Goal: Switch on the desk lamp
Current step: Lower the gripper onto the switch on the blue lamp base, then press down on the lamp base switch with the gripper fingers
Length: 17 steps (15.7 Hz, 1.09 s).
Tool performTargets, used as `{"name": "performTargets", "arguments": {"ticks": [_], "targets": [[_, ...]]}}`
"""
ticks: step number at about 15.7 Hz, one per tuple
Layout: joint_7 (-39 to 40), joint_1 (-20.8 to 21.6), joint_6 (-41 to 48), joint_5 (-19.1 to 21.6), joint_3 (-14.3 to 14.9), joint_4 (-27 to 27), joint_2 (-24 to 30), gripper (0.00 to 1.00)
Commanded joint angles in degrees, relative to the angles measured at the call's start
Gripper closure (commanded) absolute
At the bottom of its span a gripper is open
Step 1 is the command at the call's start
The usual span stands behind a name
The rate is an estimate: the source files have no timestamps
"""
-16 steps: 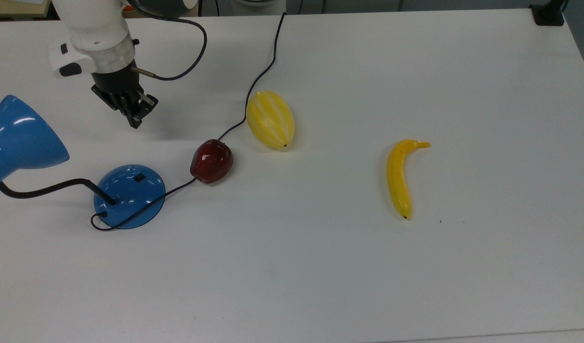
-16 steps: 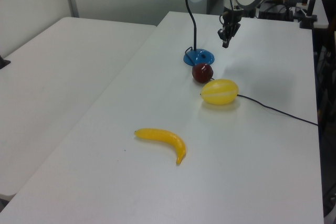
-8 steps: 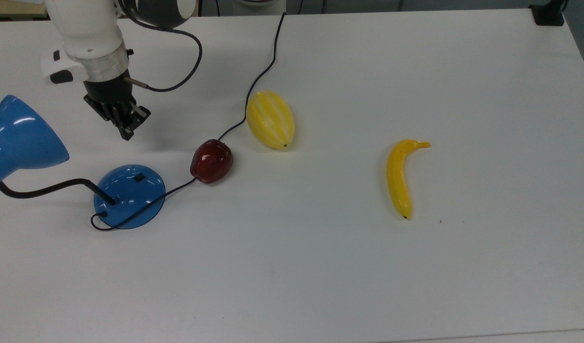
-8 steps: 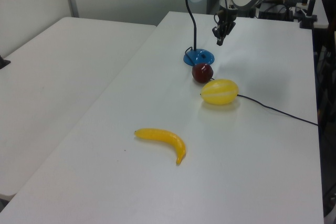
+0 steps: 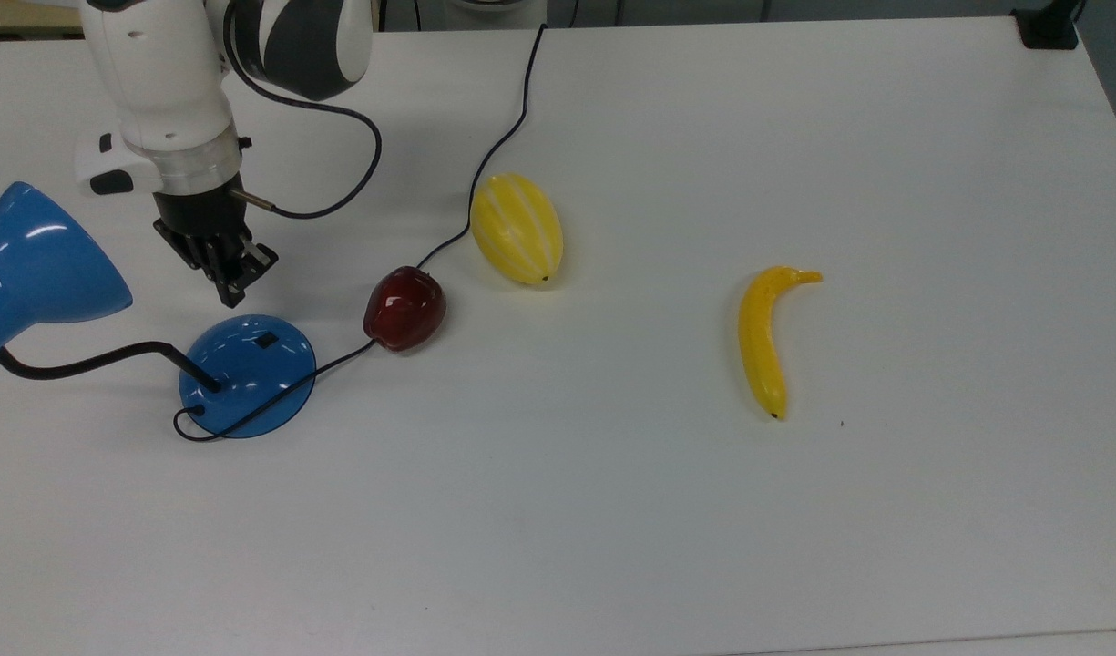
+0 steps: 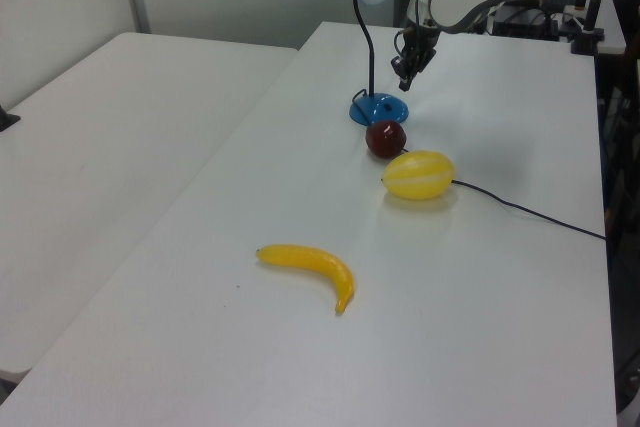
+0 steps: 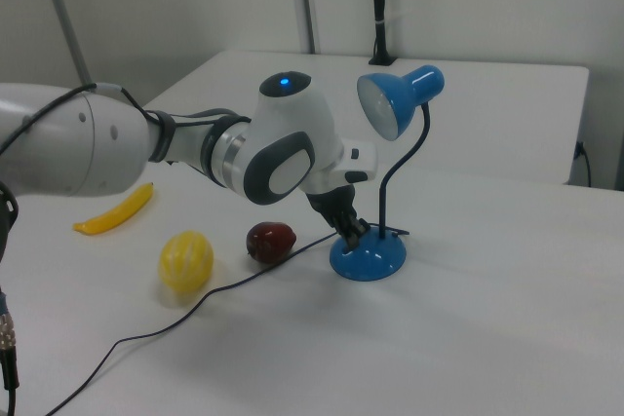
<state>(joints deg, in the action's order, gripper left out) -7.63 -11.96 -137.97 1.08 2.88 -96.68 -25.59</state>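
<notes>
Glossy blue desk lamp, matt white table, shiny banana

No text, label, brand, number or sign can be read anywhere.

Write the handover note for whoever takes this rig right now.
Claw: fingers closed together, holding nothing, tip pointing down just beyond the far edge of the lamp base in the top view; in the right view it sits right at the base's top.
Glossy blue desk lamp: round domed base on the white table, small black switch on the dome, black gooseneck to the cone shade, black cord running past the dark red apple and yellow striped melon. Yellow banana lies well apart.
Done: approach to the base.
Left: press the switch; the shade shows no clear glow yet.
</notes>
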Motion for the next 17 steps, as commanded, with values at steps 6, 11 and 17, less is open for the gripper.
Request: {"name": "performTargets", "arguments": {"ticks": [6, 11, 17], "targets": [[-4.4, 0.62, -4.15, -0.73, -0.07, 1.32, -3.68, 1.0], [-6.51, 1.32, -5.99, -0.73, -0.07, 1.84, -3.86, 1.0], [-6.87, 2.28, -5.82, -0.64, -0.07, 1.84, -3.77, 1.0]]}}
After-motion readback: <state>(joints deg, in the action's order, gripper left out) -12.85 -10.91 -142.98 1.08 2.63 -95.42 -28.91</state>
